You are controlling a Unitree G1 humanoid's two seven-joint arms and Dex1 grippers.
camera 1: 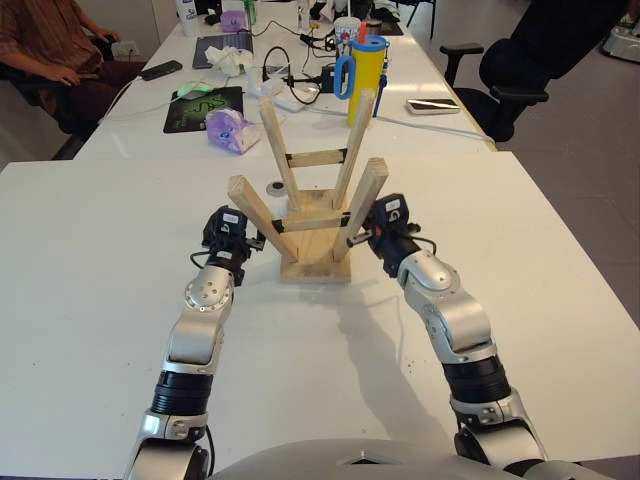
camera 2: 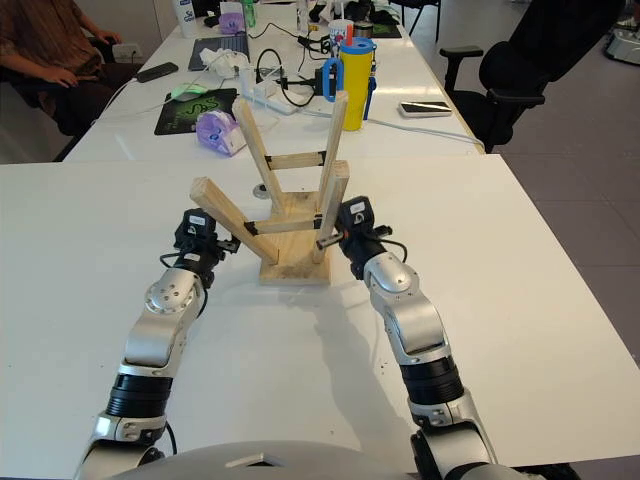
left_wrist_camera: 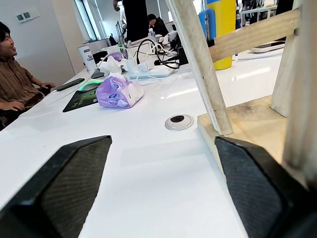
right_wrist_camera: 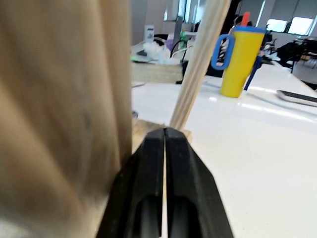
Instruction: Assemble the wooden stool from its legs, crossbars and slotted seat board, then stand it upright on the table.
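Left claw (camera 1: 250, 240) spread wide, right claw (right_wrist_camera: 165, 148) pinched closed, both extended forward.

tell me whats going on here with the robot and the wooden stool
The stool sits upside down on the table, seat board flat on the surface, legs pointing up with crossbars between them. The left gripper is open beside the near left leg. The right gripper is shut beside the near right leg, holding nothing. The stool is not yet upright.
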